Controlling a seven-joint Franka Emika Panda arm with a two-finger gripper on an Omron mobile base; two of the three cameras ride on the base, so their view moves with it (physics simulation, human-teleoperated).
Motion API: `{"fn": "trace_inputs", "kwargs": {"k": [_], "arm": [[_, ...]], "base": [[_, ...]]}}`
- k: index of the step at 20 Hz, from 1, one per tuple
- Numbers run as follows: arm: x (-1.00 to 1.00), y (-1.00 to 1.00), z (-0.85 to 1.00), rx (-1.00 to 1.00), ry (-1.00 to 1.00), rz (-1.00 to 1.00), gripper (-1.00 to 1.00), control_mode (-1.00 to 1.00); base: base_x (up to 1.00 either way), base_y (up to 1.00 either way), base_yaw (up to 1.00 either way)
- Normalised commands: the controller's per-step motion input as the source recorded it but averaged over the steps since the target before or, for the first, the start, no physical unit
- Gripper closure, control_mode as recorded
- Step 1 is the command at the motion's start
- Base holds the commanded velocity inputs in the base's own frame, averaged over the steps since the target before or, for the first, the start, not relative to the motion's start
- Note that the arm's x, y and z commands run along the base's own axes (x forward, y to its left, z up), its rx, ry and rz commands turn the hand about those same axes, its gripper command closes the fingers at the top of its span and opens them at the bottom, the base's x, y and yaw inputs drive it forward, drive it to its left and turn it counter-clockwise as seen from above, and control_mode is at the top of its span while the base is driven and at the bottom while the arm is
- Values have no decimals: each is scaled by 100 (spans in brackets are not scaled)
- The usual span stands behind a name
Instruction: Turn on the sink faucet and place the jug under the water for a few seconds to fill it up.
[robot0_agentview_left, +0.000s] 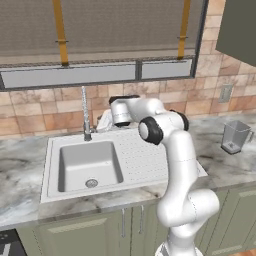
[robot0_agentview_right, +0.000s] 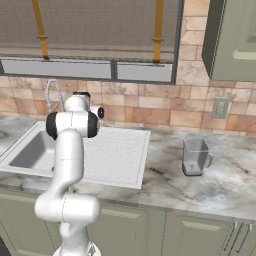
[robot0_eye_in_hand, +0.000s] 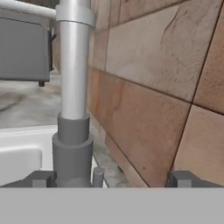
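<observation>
The arm (robot0_agentview_left: 172, 150) reaches over the sink's (robot0_agentview_left: 52, 172) drainboard toward the back edge of the worktop (robot0_agentview_left: 227, 167), with its hand turned toward the faucet (robot0_agentview_left: 85, 112). In the hand view the pincer (robot0_eye_in_hand: 111, 178) is open, its two dark fingertips (robot0_eye_in_hand: 40, 178) standing wide apart. The left tip sits just beside the faucet's dark base (robot0_eye_in_hand: 72, 153), the right one close to the tiled wall (robot0_eye_in_hand: 148, 87); neither is seen touching anything. A small lever (robot0_eye_in_hand: 98, 176) pokes up at the foot of the faucet, between the tips and near the base.

The faucet rises at the back rim of the sink, behind the middle of the basin, its thin silver neck upright. No stream runs from it and the basin (robot0_agentview_left: 90, 165) with its round drain (robot0_agentview_left: 91, 183) looks dry.

The jug (robot0_agentview_left: 235, 136) stands upright on the worktop well to the right of the sink, near the back wall and below a wall socket (robot0_agentview_left: 225, 93). In the right base view the jug (robot0_agentview_right: 195, 156) is well apart from the arm, with marble worktop between it and the drainboard (robot0_agentview_right: 117, 152). It looks empty.
</observation>
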Motion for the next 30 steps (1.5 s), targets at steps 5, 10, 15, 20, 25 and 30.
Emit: {"fn": "trace_inputs", "kwargs": {"k": [5, 10, 15, 20, 25, 30], "arm": [[49, 0, -24, 0, 0, 0, -100, -100], [50, 0, -22, 0, -1, 0, -100, -100], [42, 0, -17, 1, -1, 0, -100, -100], [33, 3, -18, 0, 0, 0, 100, -100], [28, 0, -8, 0, 0, 0, 100, -100], [31, 0, -1, 0, 0, -6, 100, -100]], "base": [[0, 0, 0], [0, 0, 0], [0, 0, 0], [0, 0, 0], [0, 0, 0], [0, 0, 0]]}}
